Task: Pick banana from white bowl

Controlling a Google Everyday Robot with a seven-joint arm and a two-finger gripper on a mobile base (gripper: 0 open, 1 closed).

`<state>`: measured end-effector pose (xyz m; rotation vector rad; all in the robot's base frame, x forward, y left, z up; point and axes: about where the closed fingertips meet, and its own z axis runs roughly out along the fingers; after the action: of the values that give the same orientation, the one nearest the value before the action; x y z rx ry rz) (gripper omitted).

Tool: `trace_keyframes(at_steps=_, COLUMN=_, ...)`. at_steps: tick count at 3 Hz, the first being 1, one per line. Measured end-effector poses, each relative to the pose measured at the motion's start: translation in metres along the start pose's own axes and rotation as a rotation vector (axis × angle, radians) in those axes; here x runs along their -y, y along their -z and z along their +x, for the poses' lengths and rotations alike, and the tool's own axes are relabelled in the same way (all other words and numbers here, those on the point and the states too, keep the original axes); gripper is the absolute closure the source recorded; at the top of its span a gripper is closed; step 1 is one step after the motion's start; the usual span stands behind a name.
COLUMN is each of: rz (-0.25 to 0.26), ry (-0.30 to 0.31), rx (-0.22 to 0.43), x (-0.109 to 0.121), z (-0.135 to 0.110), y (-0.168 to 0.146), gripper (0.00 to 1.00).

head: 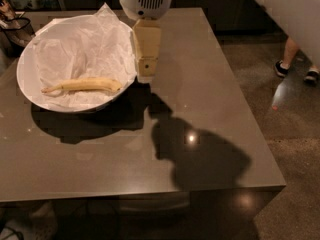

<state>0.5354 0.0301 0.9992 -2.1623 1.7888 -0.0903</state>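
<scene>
Gripper (146,73) by white bowl (30,95) rim, jaws can't tell; banana (87,85) left of jaws, I aim mid-body, crosswise.

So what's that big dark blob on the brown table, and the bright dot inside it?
In the camera view, the blob is the robot arm's shadow on the glossy grey-brown table, below the cream gripper hanging beside the wide white paper-lined bowl; the dot is likely overhead-light glare; the pale yellow banana in the bowl looks evenly lit.
</scene>
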Motion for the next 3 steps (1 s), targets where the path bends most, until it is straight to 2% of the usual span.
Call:
trace_keyframes(at_steps=1, rz=-0.002, ry=0.001, rx=0.019, x=0.018, z=-0.019, y=-0.007, gripper=0.04)
trace_keyframes(at_steps=3, rz=-0.042, ry=-0.004, rx=0.040, x=0.045, z=-0.050, y=-0.028, gripper=0.18)
